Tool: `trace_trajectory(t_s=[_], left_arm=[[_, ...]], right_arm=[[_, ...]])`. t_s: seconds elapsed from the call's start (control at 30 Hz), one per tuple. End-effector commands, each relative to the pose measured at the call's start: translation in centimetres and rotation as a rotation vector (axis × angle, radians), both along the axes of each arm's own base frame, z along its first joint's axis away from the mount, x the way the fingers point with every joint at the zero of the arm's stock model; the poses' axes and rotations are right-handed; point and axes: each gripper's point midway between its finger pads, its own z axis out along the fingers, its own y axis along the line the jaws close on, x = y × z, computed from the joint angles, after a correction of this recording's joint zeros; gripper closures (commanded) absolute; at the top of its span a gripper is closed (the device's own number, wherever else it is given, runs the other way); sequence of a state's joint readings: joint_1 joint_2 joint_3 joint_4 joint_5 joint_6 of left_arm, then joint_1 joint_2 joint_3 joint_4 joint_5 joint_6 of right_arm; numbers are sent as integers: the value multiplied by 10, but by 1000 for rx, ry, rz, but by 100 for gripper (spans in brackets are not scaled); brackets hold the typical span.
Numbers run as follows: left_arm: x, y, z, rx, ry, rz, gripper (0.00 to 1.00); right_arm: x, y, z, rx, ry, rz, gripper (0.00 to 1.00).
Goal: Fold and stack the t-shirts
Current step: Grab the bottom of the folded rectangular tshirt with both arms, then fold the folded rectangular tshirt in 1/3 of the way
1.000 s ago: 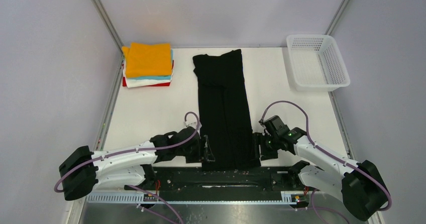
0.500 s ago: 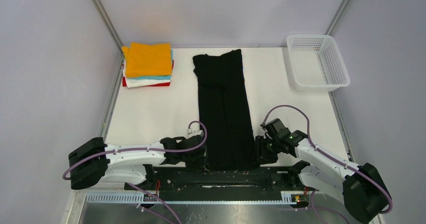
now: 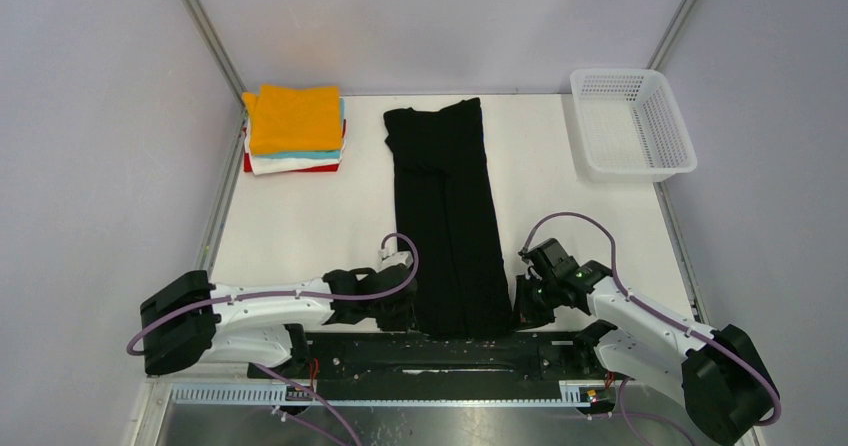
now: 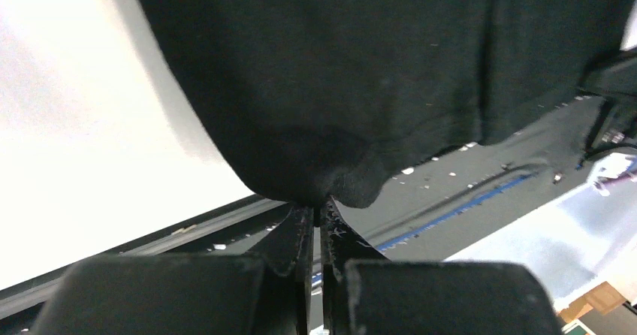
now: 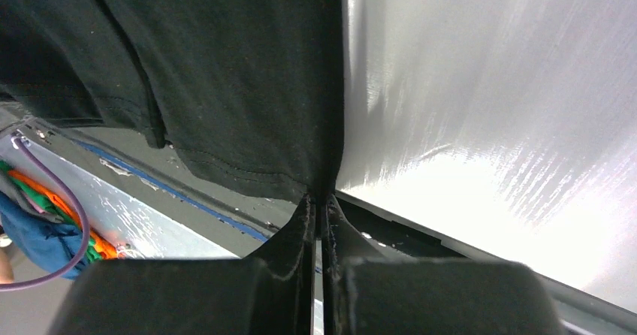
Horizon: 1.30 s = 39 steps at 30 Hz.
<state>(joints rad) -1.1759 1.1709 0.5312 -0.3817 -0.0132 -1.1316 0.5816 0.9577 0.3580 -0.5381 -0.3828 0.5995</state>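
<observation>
Both the left hand [image 4: 318, 213] and right hand [image 5: 318, 203] are clenched on near hem corners of the long black cloth t-shirt [image 3: 446, 216], stretched down the white desk [image 3: 290, 231]. Next, I'd say: carry that hem toward the far end, halving it.

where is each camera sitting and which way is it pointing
Top external: high behind the robot, looking down at the table; the left arm and right arm show, with the black t-shirt, the folded stack and the basket.
Left wrist: on the left arm, looking along the left gripper, shut on the shirt's near left corner.
Right wrist: on the right arm, looking along the right gripper, shut on the near right corner.
Shared: all three show the black t-shirt's near hem; both wrist views also catch the dark base plate.
</observation>
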Motion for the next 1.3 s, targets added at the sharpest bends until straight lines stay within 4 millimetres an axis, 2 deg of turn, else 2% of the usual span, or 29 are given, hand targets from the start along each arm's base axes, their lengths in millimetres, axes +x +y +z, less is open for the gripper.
trace_trajectory(t_s=[0.0, 0.13, 0.33, 0.5, 0.57, 0.6, 0.73, 0.9, 1.1, 1.27], left_arm=[[23, -28, 49, -153, -140, 10, 100], [54, -27, 68, -165, -245, 61, 100], [125, -30, 101, -273, -374, 149, 100], [186, -17, 122, -251, -469, 204, 100], [213, -7, 117, -217, -470, 230, 100], [220, -8, 116, -218, -461, 217, 100], [265, -3, 113, -188, -461, 223, 100], [308, 6, 100, -151, -422, 247, 100], [342, 18, 86, -127, -402, 278, 100], [363, 21, 73, -106, -379, 277, 100]], right_arm=[[24, 22, 30, 104, -110, 22, 100], [53, 37, 56, 147, -212, 23, 100], [115, 57, 96, 138, -365, -20, 100], [175, 59, 114, 98, -404, -118, 100], [200, 60, 119, 85, -410, -152, 100], [208, 57, 115, 70, -403, -168, 100], [252, 59, 123, 68, -423, -218, 100], [295, 63, 116, 72, -402, -239, 100], [334, 65, 101, 51, -396, -252, 100], [355, 55, 89, 12, -393, -291, 99]])
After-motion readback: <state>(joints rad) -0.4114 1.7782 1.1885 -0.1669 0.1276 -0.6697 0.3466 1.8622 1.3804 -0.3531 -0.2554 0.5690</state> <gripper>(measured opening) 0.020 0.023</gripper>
